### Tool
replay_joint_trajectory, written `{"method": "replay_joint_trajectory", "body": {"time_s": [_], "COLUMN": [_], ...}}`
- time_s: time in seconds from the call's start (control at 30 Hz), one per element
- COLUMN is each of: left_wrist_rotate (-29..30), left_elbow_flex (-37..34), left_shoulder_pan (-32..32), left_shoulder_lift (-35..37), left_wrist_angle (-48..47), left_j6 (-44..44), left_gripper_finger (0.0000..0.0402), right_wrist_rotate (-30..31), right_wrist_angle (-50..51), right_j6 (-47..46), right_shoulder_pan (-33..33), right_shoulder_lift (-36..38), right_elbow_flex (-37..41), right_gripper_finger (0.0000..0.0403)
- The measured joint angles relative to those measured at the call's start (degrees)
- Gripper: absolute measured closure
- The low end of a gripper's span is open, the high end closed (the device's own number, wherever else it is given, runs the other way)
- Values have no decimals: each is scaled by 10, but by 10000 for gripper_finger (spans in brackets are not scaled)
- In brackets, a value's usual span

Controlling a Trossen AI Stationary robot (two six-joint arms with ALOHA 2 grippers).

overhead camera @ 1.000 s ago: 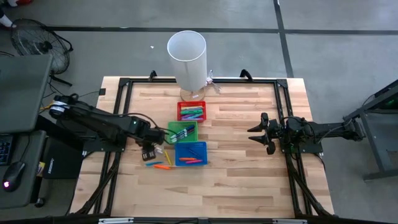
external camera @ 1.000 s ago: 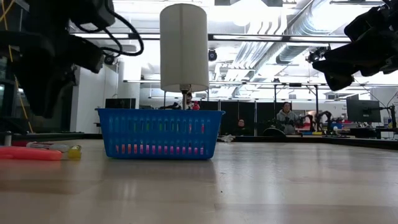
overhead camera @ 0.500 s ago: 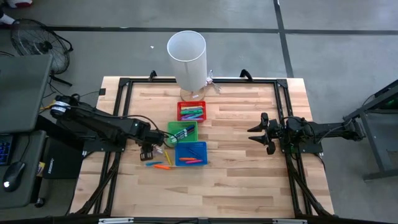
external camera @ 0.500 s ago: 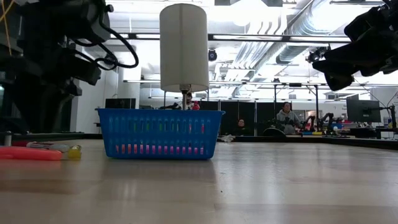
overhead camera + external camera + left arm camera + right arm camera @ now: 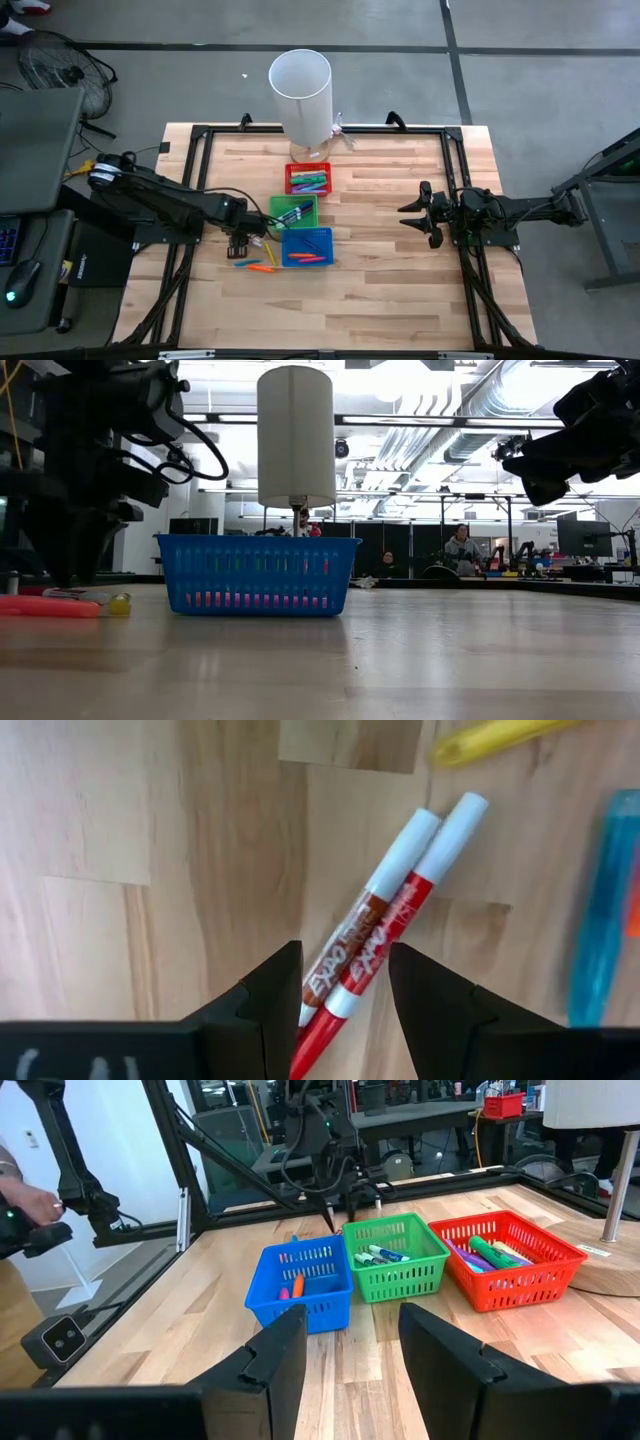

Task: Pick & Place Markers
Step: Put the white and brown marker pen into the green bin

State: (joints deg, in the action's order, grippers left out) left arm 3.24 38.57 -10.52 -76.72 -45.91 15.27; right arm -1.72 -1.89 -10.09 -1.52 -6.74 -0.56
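Two markers lie side by side on the wood, one red (image 5: 400, 920) and one brown (image 5: 375, 885), both with white caps. My left gripper (image 5: 345, 965) points down over them, open, with a finger on either side of their near ends and touching neither. In the high view it (image 5: 240, 244) stands just left of the blue bin (image 5: 306, 245). More markers lie loose nearby: yellow (image 5: 500, 735), blue (image 5: 600, 920) and orange (image 5: 262, 268). My right gripper (image 5: 415, 213) waits open and level at the table's right.
A red bin (image 5: 308, 179), a green bin (image 5: 293, 211) and the blue bin stand in a row at mid-table, each with markers inside. A tall white cylinder (image 5: 300, 95) on a stand rises at the far edge. A person's hand (image 5: 25, 1200) shows beyond the table.
My left gripper has sunk toward the table beside the blue bin and rolled a little about its own pointing line. Its fingers have kept the same gap. The markers and bins lie where they were.
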Motion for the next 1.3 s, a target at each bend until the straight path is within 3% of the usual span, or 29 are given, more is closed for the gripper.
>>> {"method": "replay_joint_trajectory", "body": {"time_s": [0.83, 1.3], "left_wrist_rotate": [76, 68], "left_elbow_flex": [0, 1], "left_shoulder_pan": [1, 0], "left_shoulder_lift": [-11, -52], "left_wrist_angle": [11, 31], "left_j6": [-18, -50], "left_gripper_finger": [254, 254], "right_wrist_rotate": [0, 0], "right_wrist_angle": [0, 0], "right_j6": [-1, -1], "right_shoulder_pan": [0, 0], "right_shoulder_lift": [0, 0], "right_elbow_flex": [0, 0], "right_gripper_finger": [253, 253]}}
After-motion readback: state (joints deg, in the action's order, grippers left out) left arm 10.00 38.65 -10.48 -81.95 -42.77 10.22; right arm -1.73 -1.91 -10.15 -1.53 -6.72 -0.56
